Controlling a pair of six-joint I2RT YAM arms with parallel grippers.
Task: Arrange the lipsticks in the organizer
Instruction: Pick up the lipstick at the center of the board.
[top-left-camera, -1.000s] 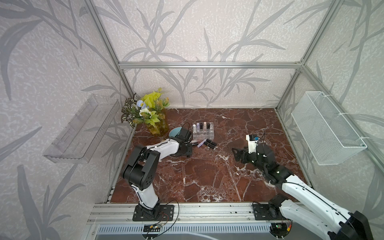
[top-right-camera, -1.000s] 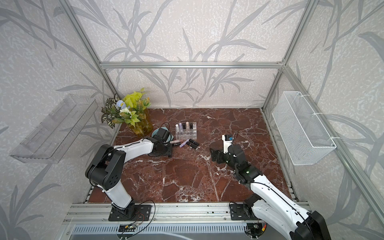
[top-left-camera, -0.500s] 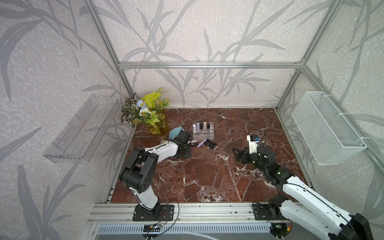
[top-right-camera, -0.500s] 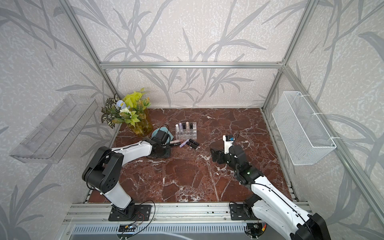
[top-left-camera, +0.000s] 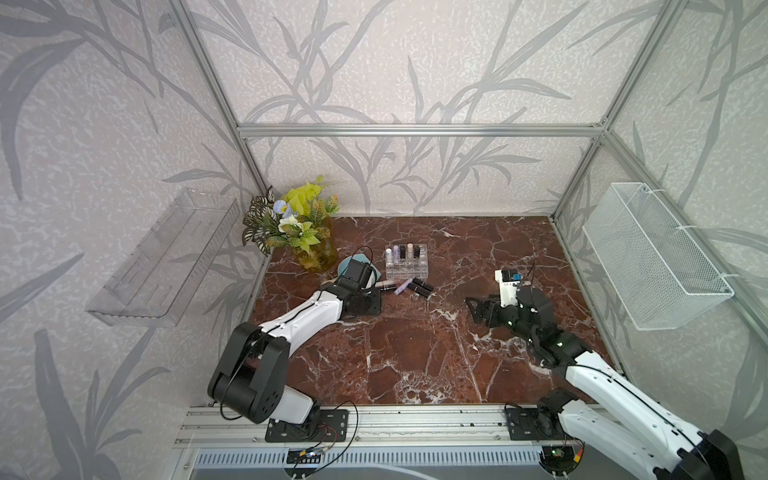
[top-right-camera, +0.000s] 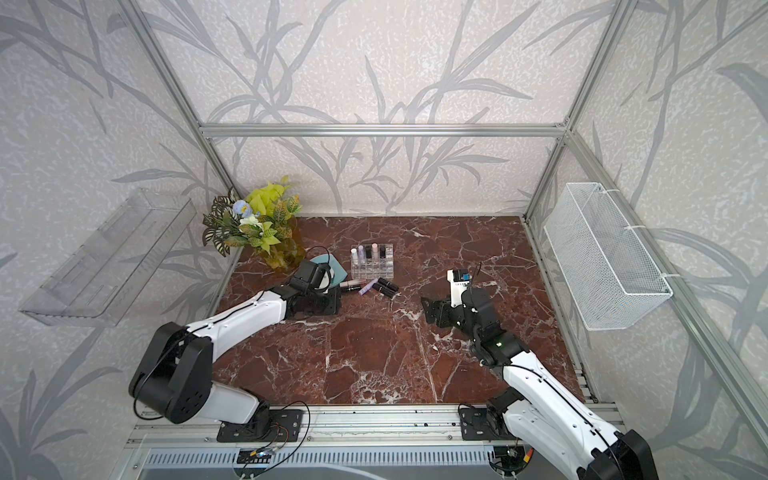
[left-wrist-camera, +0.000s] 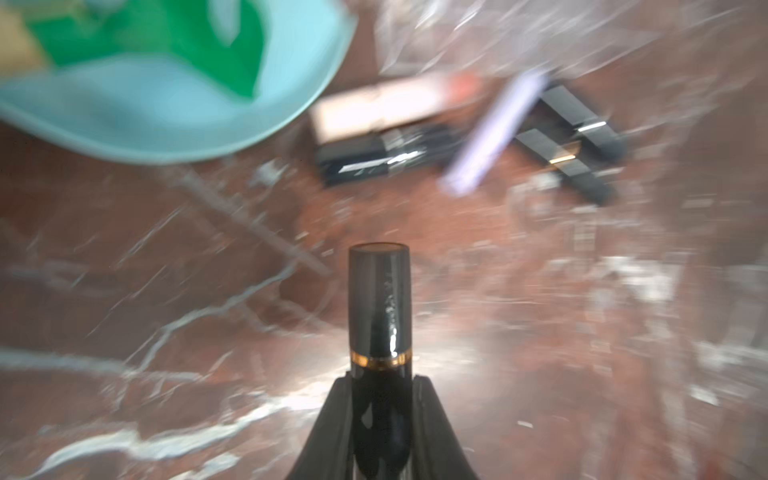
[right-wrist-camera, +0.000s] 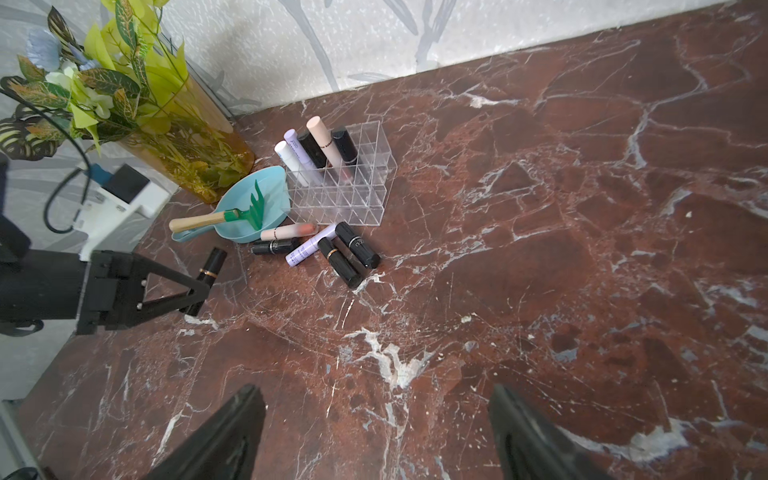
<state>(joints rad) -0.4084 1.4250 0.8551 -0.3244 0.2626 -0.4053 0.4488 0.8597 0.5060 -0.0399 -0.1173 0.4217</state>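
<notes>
Left gripper (left-wrist-camera: 380, 378) clamps 1 black gold-banded lipstick (left-wrist-camera: 380, 299) by its base, near the organizer (right-wrist-camera: 345, 187). Rigid, light, glossy tube, probably slippery. Right gripper (right-wrist-camera: 374, 390) gapes empty.

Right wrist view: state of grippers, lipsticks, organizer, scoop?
Left gripper: shut on a black lipstick.
Right gripper: open, empty.
Organizer: back row holds five upright lipsticks, other cells empty.
Loose lipsticks: lying flat on the table by the organizer.
Scoop: holds a green rake.

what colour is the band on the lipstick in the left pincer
Gold band on the black lipstick; clearest in left wrist view.
</notes>
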